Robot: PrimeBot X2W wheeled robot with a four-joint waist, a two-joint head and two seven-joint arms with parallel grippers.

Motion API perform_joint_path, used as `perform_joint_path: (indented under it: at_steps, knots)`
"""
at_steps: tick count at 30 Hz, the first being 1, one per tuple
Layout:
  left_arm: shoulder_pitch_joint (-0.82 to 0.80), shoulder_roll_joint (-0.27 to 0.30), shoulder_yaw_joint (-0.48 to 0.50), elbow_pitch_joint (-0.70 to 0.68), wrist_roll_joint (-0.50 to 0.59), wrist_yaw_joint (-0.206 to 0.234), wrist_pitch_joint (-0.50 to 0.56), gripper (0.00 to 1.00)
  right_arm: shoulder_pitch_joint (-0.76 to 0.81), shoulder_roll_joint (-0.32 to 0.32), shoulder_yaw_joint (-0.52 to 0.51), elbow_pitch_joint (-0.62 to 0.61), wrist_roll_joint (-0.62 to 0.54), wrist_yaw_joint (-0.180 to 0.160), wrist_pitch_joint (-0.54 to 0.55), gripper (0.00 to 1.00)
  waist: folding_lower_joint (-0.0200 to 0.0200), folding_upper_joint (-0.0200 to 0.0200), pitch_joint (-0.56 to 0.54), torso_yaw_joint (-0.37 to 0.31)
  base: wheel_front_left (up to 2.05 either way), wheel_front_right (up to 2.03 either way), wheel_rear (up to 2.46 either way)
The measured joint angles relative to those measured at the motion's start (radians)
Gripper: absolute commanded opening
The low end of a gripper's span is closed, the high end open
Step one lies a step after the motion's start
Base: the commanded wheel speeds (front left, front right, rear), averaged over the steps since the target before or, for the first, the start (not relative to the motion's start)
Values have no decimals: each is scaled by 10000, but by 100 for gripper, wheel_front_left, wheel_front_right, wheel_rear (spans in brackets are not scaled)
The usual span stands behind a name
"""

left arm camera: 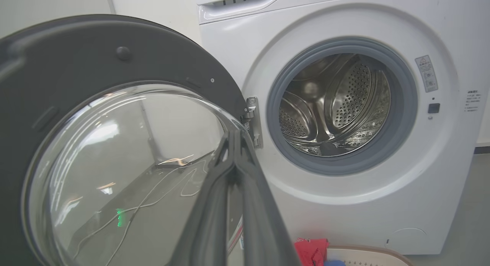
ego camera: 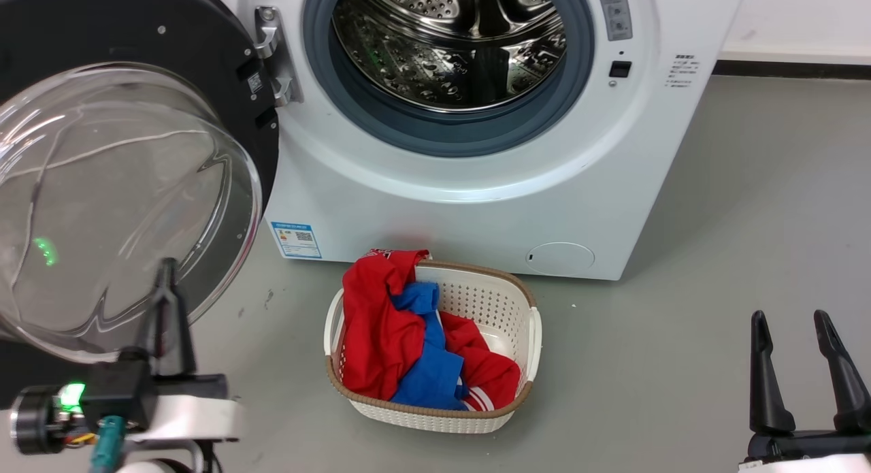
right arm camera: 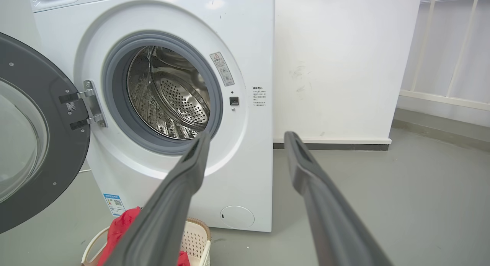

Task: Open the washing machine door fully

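Observation:
The washing machine door is swung wide to the left on its hinge, its black ring and bulging glass bowl facing me; it also shows in the left wrist view and the right wrist view. The steel drum opening with its grey rubber rim stands uncovered. My left gripper is shut with nothing in it, its tips just in front of the glass bowl's lower right; whether they touch the glass I cannot tell. My right gripper is open at the lower right, well away from the machine.
A white woven basket with red and blue clothes sits on the grey floor right in front of the machine. The white machine body fills the back. A white wall and baseboard lie to the right.

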Motion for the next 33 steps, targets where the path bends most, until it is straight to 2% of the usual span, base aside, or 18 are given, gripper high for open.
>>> perform_joint_path:
  at_steps: [7, 8, 9, 10, 11, 19, 33]
  knots:
    - [476, -105, -991, 359, -372, 182, 0, 0, 178, 0, 140, -31, 50, 2, 0, 100, 0, 0, -127, -309, 0, 0, 0]
    - [527, -105, -1089, 441, -456, 184, 0, 13, 219, 0, 153, -23, 82, 0, 0, 100, 0, 0, -147, -349, 0, 0, 0]
    - [562, -111, -1198, 520, -579, 211, 0, 40, 257, 0, 150, 2, 94, 0, 0, 100, 0, 0, -171, -377, 0, 0, 0]
    - [601, -115, -1313, 602, -721, 240, 0, 84, 286, 0, 159, 31, 107, 0, 0, 100, 0, 0, -196, -403, 0, 0, 0]
    - [656, -117, -1425, 652, -821, 263, 0, 100, 314, 0, 174, 52, 125, 0, 0, 100, 0, 0, -219, -430, 0, 0, 0]
    - [997, -130, -2034, 997, -1124, 610, 0, 100, 500, 0, 301, 134, 150, 0, 0, 100, 0, 1, -342, -527, 0, 0, 0]
    - [1038, -130, -2380, 1254, -1012, 790, 0, 100, 594, 0, 474, 253, 232, 0, 0, 100, 0, 1, -305, -490, 0, 0, 0]
